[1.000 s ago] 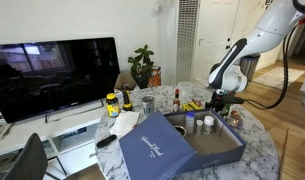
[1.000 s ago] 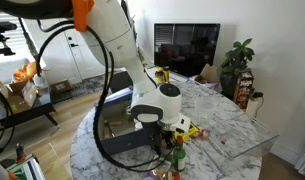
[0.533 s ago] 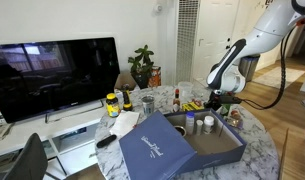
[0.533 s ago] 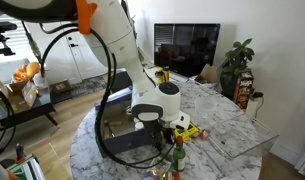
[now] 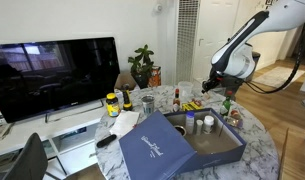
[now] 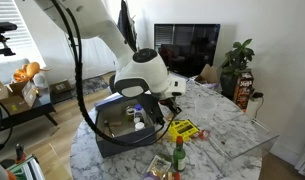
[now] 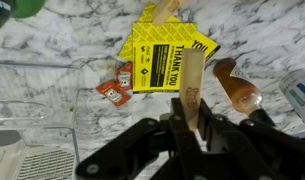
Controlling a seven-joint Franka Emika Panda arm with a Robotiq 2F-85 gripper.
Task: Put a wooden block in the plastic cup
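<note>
Wrist view shows the pincer (image 7: 192,128) clenched on the wooden block (image 7: 193,85). The block's long axis stands out past the fingertips toward 12 o'clock in that frame, and it is held clear of the marble bench (image 7: 82,45). Beneath it lie a yellow card (image 7: 167,55) at about 11 o'clock, ketchup packets (image 7: 114,88) at 9 o'clock and a sauce bottle (image 7: 237,88) at 3 o'clock. None of them touches the block.

The cup cannot be made out in the wrist picture. In an exterior view, what looks like the plastic cup (image 5: 147,102) stands upright at roughly 9 o'clock from the pincer (image 5: 214,90) and only a short way from it. The coming move therefore looks like a short sideways carry, followed by tipping the block so that it goes into the cup end first.

An upright red-capped bottle (image 5: 177,97) stands just past the cup from the pincer, and the open blue box (image 5: 182,142) with its small jars lies just below that line. Either could be clipped if the block travels low.
</note>
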